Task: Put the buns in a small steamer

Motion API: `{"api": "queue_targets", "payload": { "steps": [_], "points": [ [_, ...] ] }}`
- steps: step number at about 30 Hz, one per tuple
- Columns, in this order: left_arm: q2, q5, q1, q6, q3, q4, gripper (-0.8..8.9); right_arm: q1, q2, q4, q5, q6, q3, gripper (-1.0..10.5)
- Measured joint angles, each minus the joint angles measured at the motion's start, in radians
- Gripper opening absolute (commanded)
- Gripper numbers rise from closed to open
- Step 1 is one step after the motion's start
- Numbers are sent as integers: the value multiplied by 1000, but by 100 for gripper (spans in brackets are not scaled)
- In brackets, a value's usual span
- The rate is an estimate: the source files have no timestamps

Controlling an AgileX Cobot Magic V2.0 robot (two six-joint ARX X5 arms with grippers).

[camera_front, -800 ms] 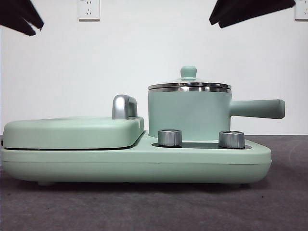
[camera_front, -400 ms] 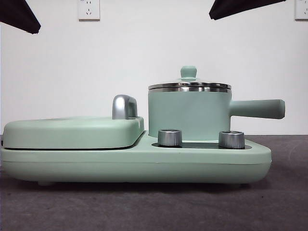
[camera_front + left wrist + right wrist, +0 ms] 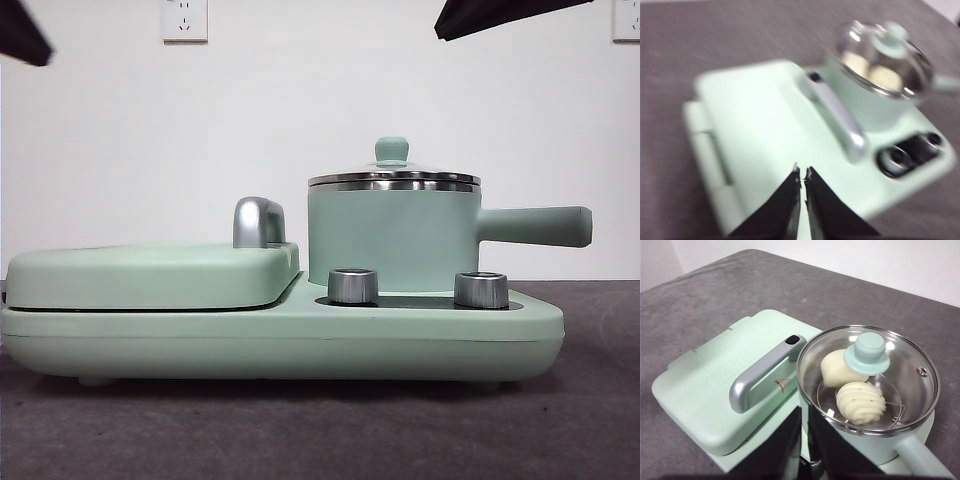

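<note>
A plain white wall with two sockets backs a grey bench (image 3: 320, 430), and on it sits a mint-green cooker base (image 3: 280, 335) filling the middle of the front view. The steamer (image 3: 392, 235) stands on the right half of that base, its lid (image 3: 870, 352) on and its long handle (image 3: 535, 226) pointing to the right of the frame; the flat griddle (image 3: 150, 275) with its chrome handle (image 3: 256, 221) takes the left half.

Through the glass in the right wrist view, both buns already lie inside on a wire rack: the smooth bun (image 3: 837, 369) toward the griddle side, partly behind the knob, and the ridged bun (image 3: 860, 402) just beside it, toward the pot's handle. The two look to be touching or nearly so.

The right gripper (image 3: 804, 412) has its fingers drawn narrow, nearly together, holding nothing; it hangs above the base's near edge with the pot close ahead, so it is the nearer arm to the steamer. The left gripper (image 3: 802, 172) is likewise pinched narrow and empty, hanging over the griddle, with the pot farther off toward the upper right of its blurred picture. In the front view both arms show only as black tips at the top corners, well clear of the lid.

By my reading, the task is done: buns in, lid seated. Any coming move is only retreat, and there is open room above and to both sides of the cooker for that.
</note>
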Motion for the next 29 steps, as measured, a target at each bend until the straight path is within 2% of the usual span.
{"api": "queue_targets", "payload": {
  "steps": [6, 11, 14, 20, 29],
  "points": [
    [-258, -29, 181, 19, -267, 160, 16, 0, 0, 0, 0, 0, 0, 19],
    [-476, -101, 277, 37, -502, 256, 16, 0, 0, 0, 0, 0, 0, 19],
    [-563, -105, 313, 38, -603, 299, 16, 0, 0, 0, 0, 0, 0, 19],
    [-659, -106, 327, 37, -685, 325, 16, 0, 0, 0, 0, 0, 0, 19],
    [-659, -106, 327, 37, -686, 328, 16, 0, 0, 0, 0, 0, 0, 19]
  ]
}}
